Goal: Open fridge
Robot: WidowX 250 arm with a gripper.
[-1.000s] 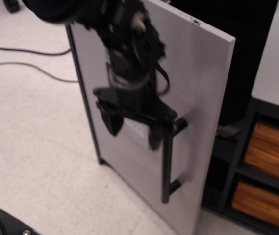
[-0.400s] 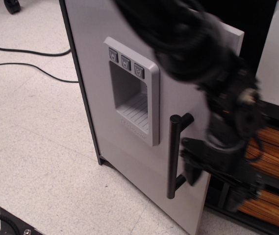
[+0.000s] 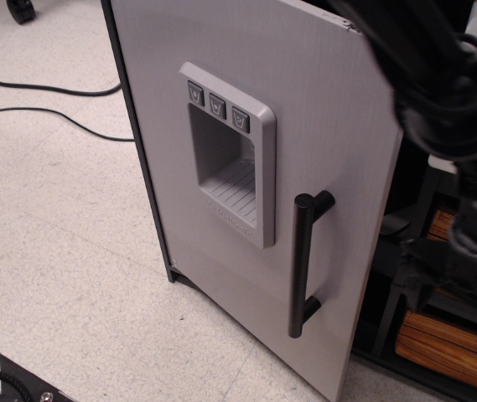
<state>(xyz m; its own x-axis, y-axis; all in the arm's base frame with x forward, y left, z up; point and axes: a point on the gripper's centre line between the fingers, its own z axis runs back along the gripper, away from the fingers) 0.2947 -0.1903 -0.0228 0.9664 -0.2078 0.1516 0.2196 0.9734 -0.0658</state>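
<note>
Fridge (image 3: 246,167) is standing on the speckled floor (image 3: 54,251), filling the middle of the frame, its light grey door (image 3: 322,126) swung partway out so the free edge on the right is sitting clear of the black frame, with dark interior (image 3: 406,180) showing behind it. Dispenser panel (image 3: 225,163) with three buttons is sitting recessed in the door's upper middle; black bar handle (image 3: 303,264) is running vertically just right of it, near the free edge. Robot arm (image 3: 439,84) is hanging down the right side, and the claw (image 3: 460,280) is sitting low on the right beyond the door's edge, apart from the handle, holding nothing; it's dark and blurred against the drawers, but the fingers are spread apart. Wood-grain drawers (image 3: 448,335) are showing at the right behind the claw. Two cables (image 3: 45,100) are lying on the floor at the far left. Judging handling: door is looking light, rigid, smooth-faced and likely slippery flat-on, swinging on a left-side hinge; the whole toy unit probably slides if yanked. Best hold is looking like the bar handle mid-length, or hooking behind the exposed free edge and pushing outward. Task is looking partly done, door ajar not wide.
</note>
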